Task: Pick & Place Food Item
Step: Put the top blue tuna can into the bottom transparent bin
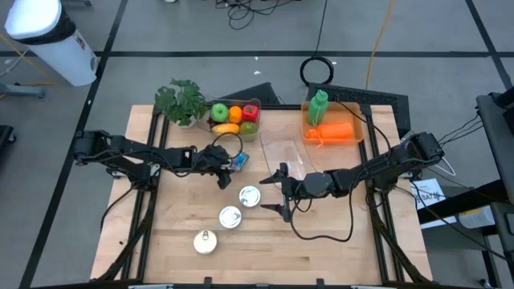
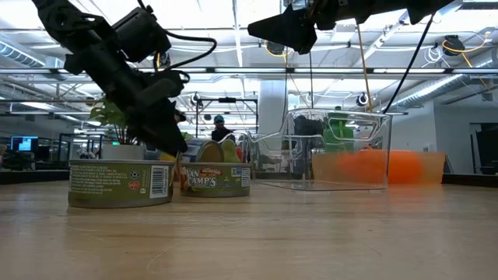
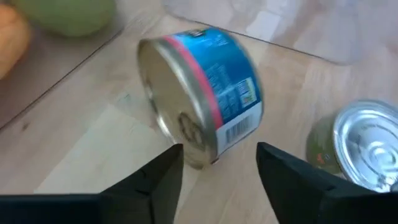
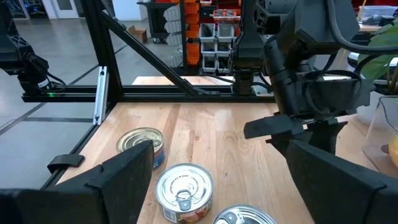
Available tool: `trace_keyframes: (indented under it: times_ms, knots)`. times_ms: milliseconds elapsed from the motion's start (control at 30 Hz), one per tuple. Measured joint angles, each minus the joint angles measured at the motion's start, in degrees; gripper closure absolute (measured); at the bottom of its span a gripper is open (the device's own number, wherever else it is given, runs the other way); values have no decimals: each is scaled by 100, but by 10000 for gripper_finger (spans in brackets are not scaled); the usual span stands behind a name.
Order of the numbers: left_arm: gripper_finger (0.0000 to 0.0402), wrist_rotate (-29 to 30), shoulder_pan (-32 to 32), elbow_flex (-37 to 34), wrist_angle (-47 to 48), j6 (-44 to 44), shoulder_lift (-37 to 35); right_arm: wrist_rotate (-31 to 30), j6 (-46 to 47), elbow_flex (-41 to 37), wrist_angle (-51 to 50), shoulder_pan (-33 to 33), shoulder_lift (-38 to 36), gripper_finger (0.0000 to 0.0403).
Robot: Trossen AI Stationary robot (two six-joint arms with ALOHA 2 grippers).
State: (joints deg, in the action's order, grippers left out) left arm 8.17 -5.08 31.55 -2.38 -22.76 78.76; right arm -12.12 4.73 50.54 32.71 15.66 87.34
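Nothing is placed yet: your left gripper (image 3: 217,168) hangs fingers apart over the tipped blue-labelled can (image 3: 202,93), seemingly not gripping; right gripper (image 1: 283,193) waits open.

The blue can (image 3: 205,93) looks blurry. The picture's edge cuts off a silver can (image 3: 367,146) and a green fruit (image 3: 68,12).

Two cans sit on the table (image 2: 311,233): a green can (image 2: 119,183) at 9 o'clock, a second can (image 2: 216,179) just beside it. A clear box (image 2: 336,149) stands at 2 o'clock, orange items (image 2: 412,166) behind.
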Motion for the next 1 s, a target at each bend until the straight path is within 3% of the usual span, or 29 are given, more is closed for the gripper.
trace_keyframes:
  times_ms: [100,333,433,700,1000]
  knots:
    - [157,241,64,0,13,-308,0,-2,0,0,0,0,1,57]
    - [95,1509,517,0,-333,-1069,0,-2,-2,0,0,0,-1,58]
    - [78,1728,688,0,-482,-1288,0,-2,-2,0,0,0,1,57]
    - [69,2120,948,0,-565,-1795,144,-9,-2,0,0,0,-1,57]
    - [69,2445,970,94,-1145,-1913,1029,-24,13,0,11,-20,1,58]
